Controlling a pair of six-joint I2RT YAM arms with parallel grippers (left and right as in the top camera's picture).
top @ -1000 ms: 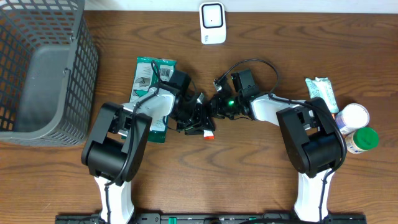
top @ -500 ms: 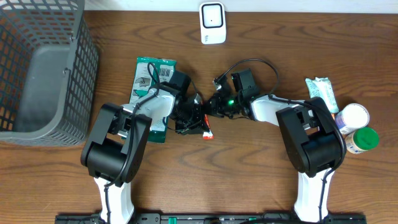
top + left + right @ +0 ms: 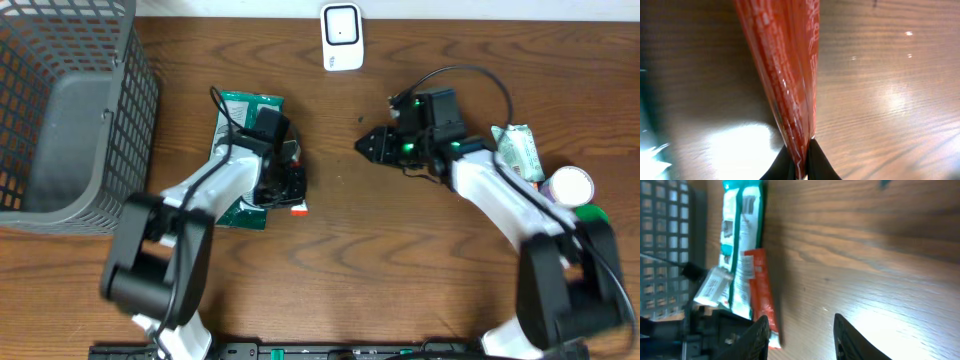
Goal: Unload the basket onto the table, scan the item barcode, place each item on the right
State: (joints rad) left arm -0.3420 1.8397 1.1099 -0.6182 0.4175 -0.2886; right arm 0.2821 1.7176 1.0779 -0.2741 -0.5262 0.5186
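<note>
Left claw point(image 3: 801, 161) clamped on red packet point(image 3: 785, 65), right claw point(image 3: 800, 327) apart, seemingly empty, pointing toward it

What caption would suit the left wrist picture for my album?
Left pincer shut on a thin red packet, with the wooden table behind it.

A grey mesh basket point(image 3: 135, 110) stands at the far left of the wooden bench point(image 3: 400, 270). A green pouch point(image 3: 245, 108) lies flat near it, toward the middle, with its lower part hidden. By the right edge lies a teal-and-white sachet point(image 3: 520, 150). Just beside the sachet stand a white-lidded jar point(image 3: 570, 185) and a green-lidded jar point(image 3: 592, 213), close together, the green one partly hidden.
</note>
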